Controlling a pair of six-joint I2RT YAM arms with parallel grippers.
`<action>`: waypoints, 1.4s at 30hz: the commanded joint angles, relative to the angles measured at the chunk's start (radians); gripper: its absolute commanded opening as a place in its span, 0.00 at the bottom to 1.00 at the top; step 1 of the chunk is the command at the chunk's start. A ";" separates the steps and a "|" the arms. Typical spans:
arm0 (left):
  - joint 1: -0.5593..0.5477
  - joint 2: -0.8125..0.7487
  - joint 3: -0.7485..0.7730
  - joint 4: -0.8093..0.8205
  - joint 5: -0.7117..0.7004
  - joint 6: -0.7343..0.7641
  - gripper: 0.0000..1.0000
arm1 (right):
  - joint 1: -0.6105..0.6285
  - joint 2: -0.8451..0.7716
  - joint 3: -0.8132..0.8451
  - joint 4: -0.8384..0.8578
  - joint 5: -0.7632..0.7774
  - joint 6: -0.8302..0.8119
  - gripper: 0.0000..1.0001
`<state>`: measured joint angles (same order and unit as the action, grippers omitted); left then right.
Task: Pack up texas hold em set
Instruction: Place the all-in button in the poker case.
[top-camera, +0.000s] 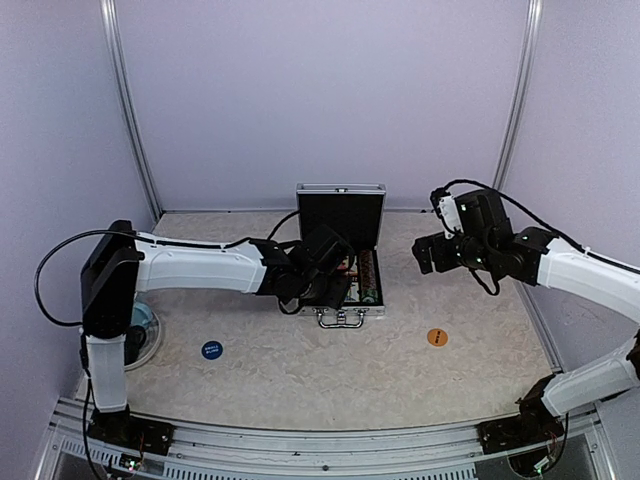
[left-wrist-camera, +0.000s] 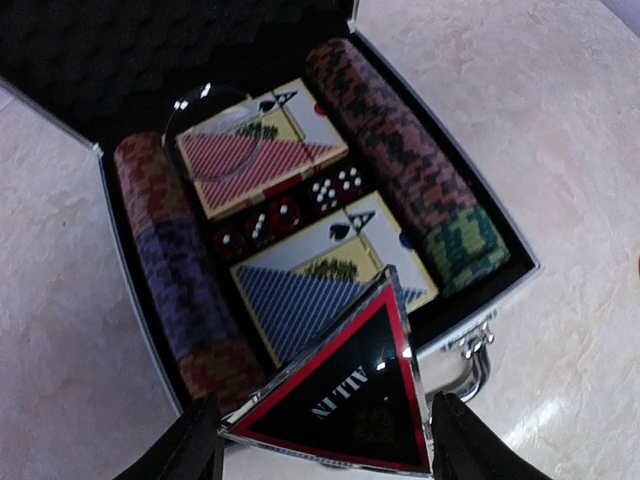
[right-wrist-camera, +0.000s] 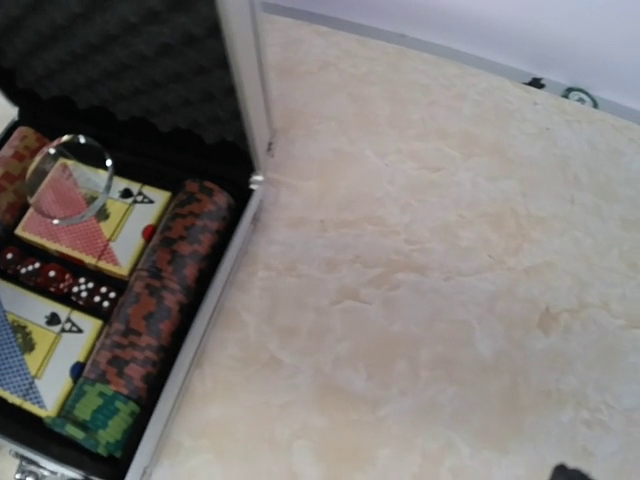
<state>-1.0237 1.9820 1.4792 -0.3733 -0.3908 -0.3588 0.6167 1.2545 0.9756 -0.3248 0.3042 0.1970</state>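
While the left gripper (left-wrist-camera: 328, 438) hangs over the near end of the open briefcase (top-camera: 340, 215), note that its jaws are clamped on the triangle marker (left-wrist-camera: 345, 385), one finger against each side edge. The marker's point faces the far end of the case and its wide base lies back toward the wrist. It sits directly above the blue-backed deck (left-wrist-camera: 300, 295) and the near rim by the latches, tilted, not yet resting on anything. You may judge that the coming move is a short descent and a release, so what counts is that the marker is already over the case and not beside it. The marker is a glossy black triangle with a red border and pale lettering. Below it lie the red-backed deck (left-wrist-camera: 262, 152), a row of dice (left-wrist-camera: 290, 212) between the two decks, and a chip row (left-wrist-camera: 400, 150) along each long side. The right gripper (top-camera: 428, 255) stands to the right of the case, jaws apart and holding nothing. The blue button (top-camera: 211, 349) lies nearer your left arm, the orange button (top-camera: 436, 337) nearer your right.
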 joint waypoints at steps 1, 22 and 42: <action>0.021 0.096 0.142 0.056 0.064 0.110 0.55 | -0.022 -0.042 -0.016 -0.026 0.018 0.011 0.99; 0.154 0.389 0.409 0.118 0.040 0.190 0.62 | -0.028 -0.109 -0.058 -0.056 0.000 0.054 0.99; 0.156 0.353 0.360 0.245 0.044 0.174 0.99 | -0.028 -0.037 -0.092 -0.116 -0.099 0.129 0.99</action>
<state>-0.8658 2.3802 1.8759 -0.1818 -0.3489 -0.1581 0.5995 1.1648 0.9085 -0.3927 0.2512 0.2867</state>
